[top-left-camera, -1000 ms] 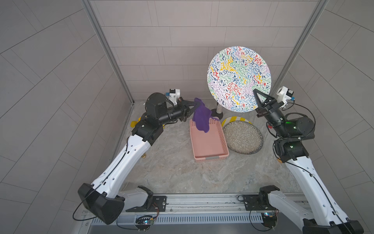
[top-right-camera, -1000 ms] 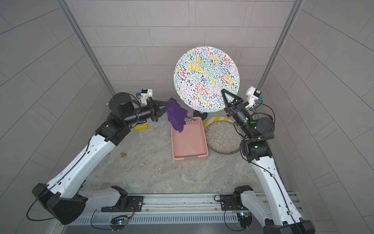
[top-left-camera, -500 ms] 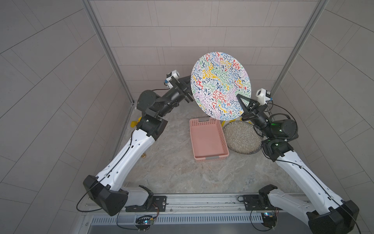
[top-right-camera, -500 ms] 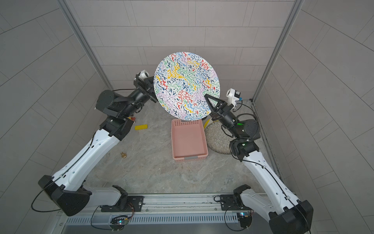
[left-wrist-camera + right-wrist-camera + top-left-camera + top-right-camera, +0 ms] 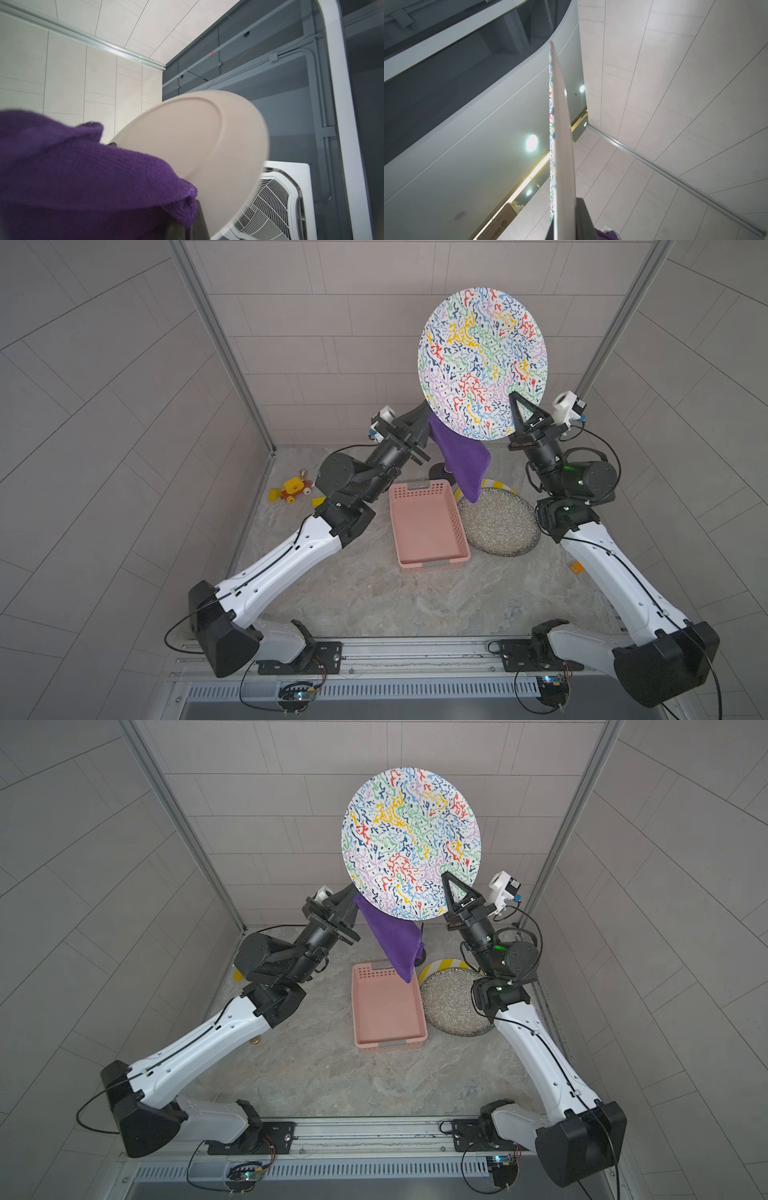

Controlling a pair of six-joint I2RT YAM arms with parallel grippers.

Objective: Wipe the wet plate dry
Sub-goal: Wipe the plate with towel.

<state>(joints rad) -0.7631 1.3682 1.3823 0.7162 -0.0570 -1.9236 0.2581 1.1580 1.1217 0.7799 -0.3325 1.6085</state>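
While the patterned plate [image 5: 482,360] stands on edge high in the frame, right of centre in both top views [image 5: 411,840], its squiggle-printed face turned toward the camera, the right fingers [image 5: 514,400] pinch its lower right rim. One black finger lies across the printed side [image 5: 446,880]. In the right wrist view the plate [image 5: 560,135] is seen edge-on, running up the middle of the frame. A dark finger [image 5: 584,218] is pressed against its plain back at the bottom.

The left fingers [image 5: 415,419] reach in behind the plate's lower left edge [image 5: 345,896] and are pressed together on a purple cloth [image 5: 461,456]. The cloth hangs from there below the plate's lower rim [image 5: 395,940], well clear of the table [image 5: 374,593]. In the left wrist view the cloth [image 5: 72,166] fills the lower left, bunched over the fingers [image 5: 200,220]. It meets the plate's plain beige underside [image 5: 187,145], which tilts up toward the centre of the frame. A scrap of the cloth [image 5: 608,235] also shows at the bottom edge of the right wrist view.

On the table, a pink basket [image 5: 424,526] sits in the middle of both top views [image 5: 388,1011]. A speckled grey dish [image 5: 498,522] lies just beside it on the right [image 5: 453,1002]. A yellow and red toy [image 5: 291,489] lies at the table's left edge, visible in a top view.
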